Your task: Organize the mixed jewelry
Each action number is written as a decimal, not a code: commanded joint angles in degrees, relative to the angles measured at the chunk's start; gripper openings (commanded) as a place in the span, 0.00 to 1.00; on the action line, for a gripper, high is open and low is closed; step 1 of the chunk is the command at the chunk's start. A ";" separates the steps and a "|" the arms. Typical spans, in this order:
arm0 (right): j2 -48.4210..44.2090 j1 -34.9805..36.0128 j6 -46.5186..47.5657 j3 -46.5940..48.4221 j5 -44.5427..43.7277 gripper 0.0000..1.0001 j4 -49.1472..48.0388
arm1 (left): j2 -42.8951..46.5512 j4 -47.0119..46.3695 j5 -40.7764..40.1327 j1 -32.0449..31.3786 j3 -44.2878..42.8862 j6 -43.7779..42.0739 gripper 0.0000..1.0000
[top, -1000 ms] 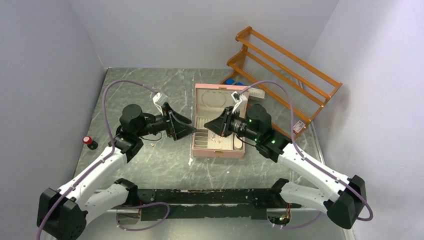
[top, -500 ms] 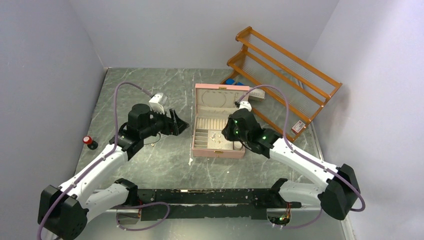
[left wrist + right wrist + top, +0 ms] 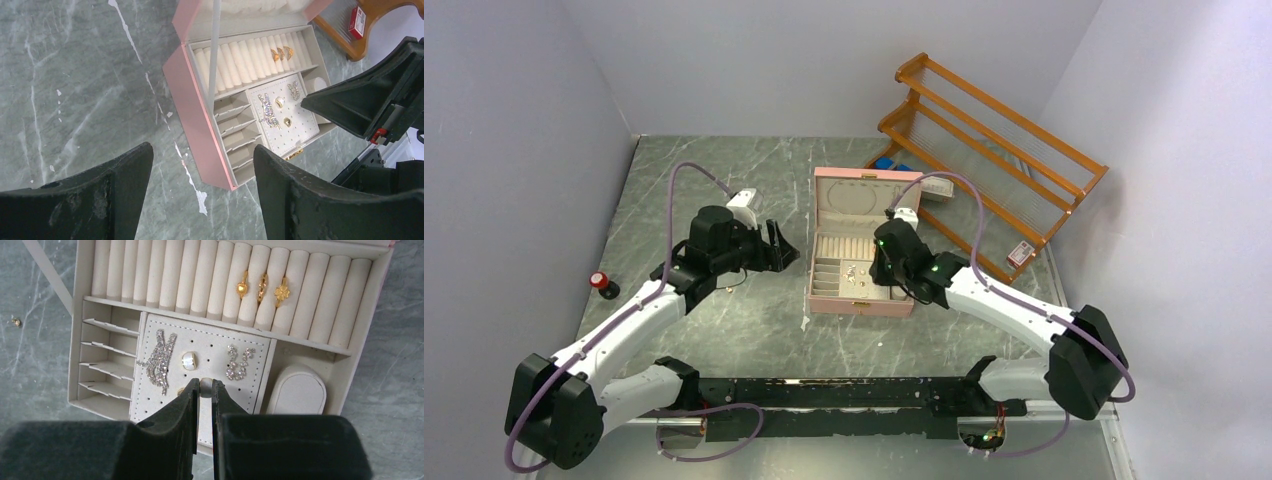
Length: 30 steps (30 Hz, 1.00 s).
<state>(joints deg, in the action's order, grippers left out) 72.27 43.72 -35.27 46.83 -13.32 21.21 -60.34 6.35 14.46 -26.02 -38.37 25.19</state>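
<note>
A small pale round stud (image 3: 205, 384) sits pinched between the fingertips of the right gripper (image 3: 205, 390), whose jaws are clamped on it. It hangs over the near half of the perforated earring pad (image 3: 210, 347); whether it touches the pad cannot be told. On that pad lie a long crystal drop earring (image 3: 159, 361) toward its left edge, a white oval stud (image 3: 189, 360) just beside it, and a smaller crystal cluster (image 3: 237, 363) toward the right edge. A gold piece (image 3: 179, 390) shows just left of the fingers, mostly hidden.

Behind the pad, three gold rings (image 3: 262, 287) are tucked side by side into the cream ring rolls (image 3: 165, 275), right of the middle. A padded oval cushion (image 3: 298, 390) fills the compartment at the pad's right, and narrow slotted dividers (image 3: 107, 360) fill the left.

All this lies in the pink jewelry box (image 3: 860, 303), its lid standing up, near the bench's middle. One tiny gold piece (image 3: 16, 321) rests on the bare bench (image 3: 754, 330) off the box's left side.

The left gripper (image 3: 201, 152) hovers left of the box, its jaws wide apart and holding nothing.

An orange wooden rack (image 3: 999, 150) stands in the far right corner, and a red-capped object (image 3: 602, 283) sits by the left edge.
</note>
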 commanded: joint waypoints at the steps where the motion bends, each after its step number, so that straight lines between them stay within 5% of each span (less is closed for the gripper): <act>1: 0.61 -0.31 0.44 1.69 -1.13 0.08 -2.85 | 0.41 -0.14 -1.06 0.18 -1.95 -0.93 0.78; 30: 4.02 -0.31 3.04 0.87 -2.95 0.07 -6.59 | 0.31 -0.37 -0.80 0.18 -1.61 -0.66 0.78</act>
<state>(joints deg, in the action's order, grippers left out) 75.90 43.57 -32.99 47.27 -14.61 15.70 -60.31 6.33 14.31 -26.02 -38.52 25.04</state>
